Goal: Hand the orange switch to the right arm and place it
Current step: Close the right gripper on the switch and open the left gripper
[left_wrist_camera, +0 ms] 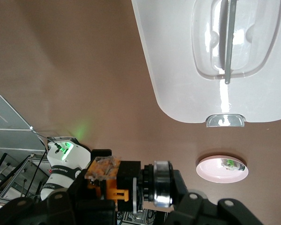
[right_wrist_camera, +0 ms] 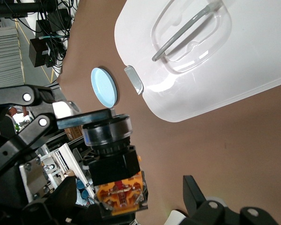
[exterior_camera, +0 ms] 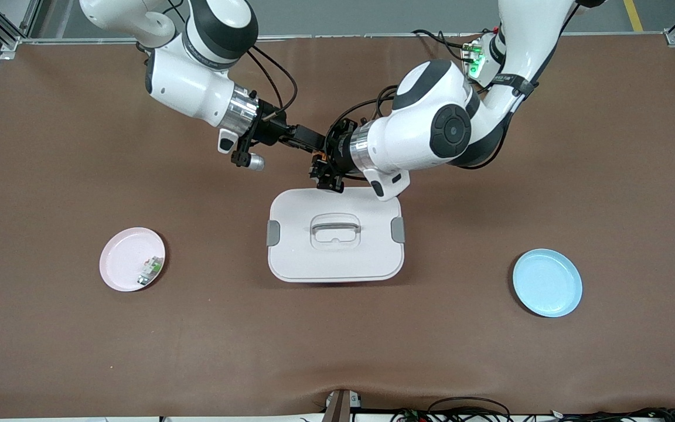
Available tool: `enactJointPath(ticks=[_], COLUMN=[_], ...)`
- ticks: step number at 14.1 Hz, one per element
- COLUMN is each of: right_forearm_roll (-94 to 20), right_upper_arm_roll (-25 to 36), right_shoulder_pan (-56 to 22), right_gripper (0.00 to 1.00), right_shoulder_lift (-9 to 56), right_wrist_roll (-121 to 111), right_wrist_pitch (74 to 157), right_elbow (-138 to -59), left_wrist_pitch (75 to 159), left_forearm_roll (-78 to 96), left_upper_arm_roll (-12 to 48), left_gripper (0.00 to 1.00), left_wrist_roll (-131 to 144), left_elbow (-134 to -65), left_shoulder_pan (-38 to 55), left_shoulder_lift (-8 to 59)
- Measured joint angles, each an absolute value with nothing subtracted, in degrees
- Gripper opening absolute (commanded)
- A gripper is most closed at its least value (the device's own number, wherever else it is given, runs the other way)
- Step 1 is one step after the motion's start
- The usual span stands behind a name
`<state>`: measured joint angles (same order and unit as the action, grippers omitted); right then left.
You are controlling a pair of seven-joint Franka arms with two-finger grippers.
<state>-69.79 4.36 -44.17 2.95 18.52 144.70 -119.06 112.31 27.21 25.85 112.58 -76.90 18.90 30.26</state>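
- Two grippers met over the bench just above the white box's (exterior_camera: 335, 246) rim in the front view; left gripper (exterior_camera: 327, 170) clamped the orange switch (exterior_camera: 318, 159).
- Left wrist view: switch (left_wrist_camera: 113, 180) sat between its shut fingers.
- Right wrist view: right gripper (right_wrist_camera: 131, 187) fingers apart around the switch (right_wrist_camera: 113, 161). Best: close squarely on the black body before the left lets go.

both grippers, left gripper (exterior_camera: 324, 174) and right gripper (exterior_camera: 312, 140), meet above the white lidded box (exterior_camera: 335, 234), between the pink plate (exterior_camera: 132, 259) and the blue plate (exterior_camera: 546, 282)
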Motion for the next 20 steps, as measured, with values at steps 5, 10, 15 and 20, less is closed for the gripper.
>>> enactJointPath(ticks=[5, 10, 15, 20], right_forearm_roll=[-69.65, -69.69, -69.69, -69.7], right_upper_arm_roll=[4.52, 4.64, 4.65, 4.62], right_shoulder_pan=[-44.43, -44.43, -44.43, -44.44], right_gripper=[0.12, 0.0, 0.0, 0.0], right_shoulder_lift=[3.23, 3.29, 3.29, 3.31], right_wrist_roll=[18.26, 18.03, 18.01, 17.98], right_wrist_pitch=[144.65, 144.65, 144.64, 144.63], right_elbow=[-118.35, -118.14, -118.13, -117.34], left_wrist_pitch=[112.33, 112.33, 112.34, 112.36], left_forearm_roll=[27.2, 27.27, 27.27, 27.28], left_upper_arm_roll=[25.74, 25.66, 25.66, 25.7], left_gripper=[0.0, 0.0, 0.87, 1.0], left_wrist_roll=[112.58, 112.58, 112.58, 112.58], left_elbow=[-76.71, -76.47, -76.46, -76.47], left_shoulder_pan=[19.23, 19.18, 19.19, 19.45], left_shoulder_lift=[30.21, 30.21, 30.21, 30.22])
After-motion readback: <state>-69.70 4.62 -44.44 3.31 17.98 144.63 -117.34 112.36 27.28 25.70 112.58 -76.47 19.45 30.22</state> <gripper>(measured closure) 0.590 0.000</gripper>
